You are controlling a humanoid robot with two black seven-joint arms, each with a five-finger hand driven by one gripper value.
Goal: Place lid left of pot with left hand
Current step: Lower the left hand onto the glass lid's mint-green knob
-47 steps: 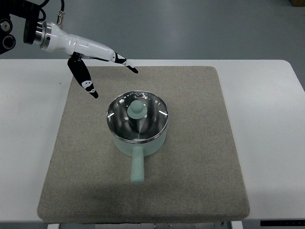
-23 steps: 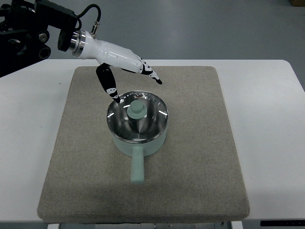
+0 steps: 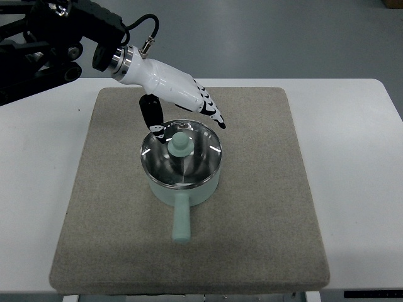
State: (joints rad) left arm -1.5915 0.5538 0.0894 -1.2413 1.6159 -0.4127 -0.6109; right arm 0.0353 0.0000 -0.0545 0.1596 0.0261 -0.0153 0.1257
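A mint green pot [image 3: 189,189] with a front-pointing handle [image 3: 181,223] sits on a grey mat [image 3: 264,207]. A glass lid [image 3: 198,158] with a mint knob [image 3: 180,146] rests on the pot. My left hand [image 3: 187,119] comes in from the upper left and hovers over the lid's far edge. Its fingers [image 3: 211,110] are spread and its thumb [image 3: 153,118] hangs down by the rim. It holds nothing.
The mat lies on a white table [image 3: 359,157]. The black arm and cable [image 3: 63,38] stretch over the table's far left corner. Bare mat shows left of the pot [image 3: 107,182].
My left hand has moved right and toward the pot, from the mat's far left corner to just above the lid's far edge. The pot and lid have not moved.
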